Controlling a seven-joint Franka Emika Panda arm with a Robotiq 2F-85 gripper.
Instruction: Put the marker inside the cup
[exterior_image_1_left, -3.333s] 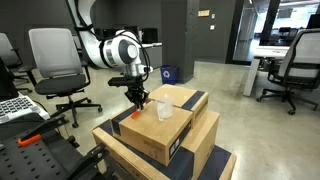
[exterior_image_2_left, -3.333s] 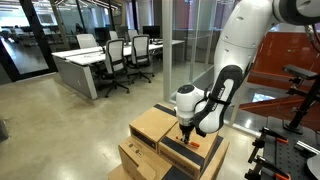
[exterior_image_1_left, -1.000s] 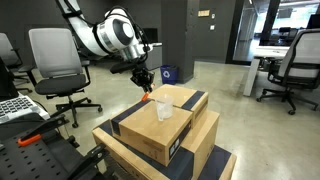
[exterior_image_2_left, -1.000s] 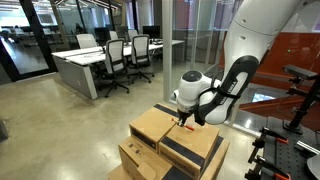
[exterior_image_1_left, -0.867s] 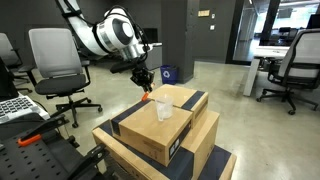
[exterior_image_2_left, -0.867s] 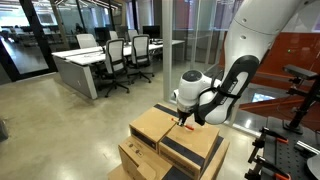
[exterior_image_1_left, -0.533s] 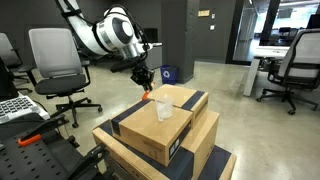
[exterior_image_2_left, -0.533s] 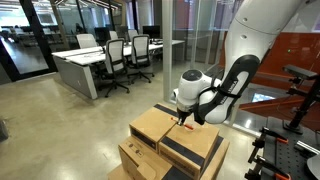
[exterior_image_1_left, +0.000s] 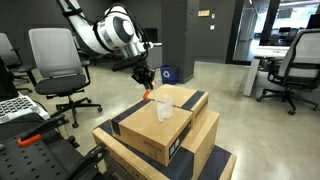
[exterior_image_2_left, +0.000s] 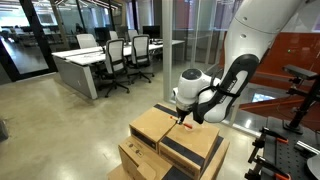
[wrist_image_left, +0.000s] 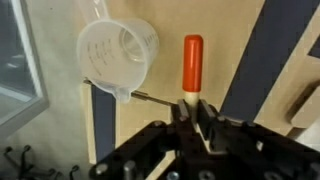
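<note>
My gripper is shut on the middle of the marker, a red-orange stick that points straight up out of the jaws in the wrist view. The clear plastic cup lies just left of the marker there, its mouth turned toward the camera. In an exterior view the gripper hangs in the air with the marker below its jaws, a little left of and above the cup, which stands upright on the top cardboard box. In an exterior view the gripper hovers over the boxes; the cup is not discernible.
The cardboard boxes are stacked, with a dark tape band across the top one. Office chairs stand behind on the floor. Black equipment with orange parts sits at the lower left. A glass wall and desks lie farther off.
Over 3.3 seconds the gripper lifted the marker off the box top. In the last second it has edged slightly toward the cup, with the marker still held.
</note>
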